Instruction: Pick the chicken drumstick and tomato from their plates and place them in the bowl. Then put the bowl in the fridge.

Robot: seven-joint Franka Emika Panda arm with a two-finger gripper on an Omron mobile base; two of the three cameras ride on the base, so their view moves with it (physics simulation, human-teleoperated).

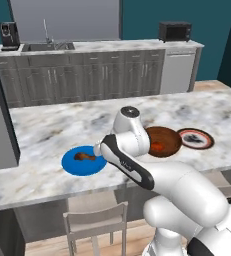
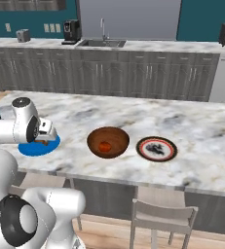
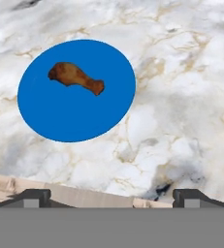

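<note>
A marble-patterned island counter (image 1: 47,125), white veined with grey and tan, carried three round vessels in a row near its front edge. At one end lay a blue plate (image 3: 65,116), flat on the stone, bearing a brown drumstick (image 3: 74,76) off-centre. In the middle stood a brown bowl (image 2: 97,135) with a red tomato (image 2: 104,146) inside. At the other end, just beside the bowl but apart from it, lay a smaller plate (image 2: 170,145) with a dark rim and a pale centre marked with dark smudges. The blue plate lay well apart from the bowl. The rest of the stone surface was bare.
</note>
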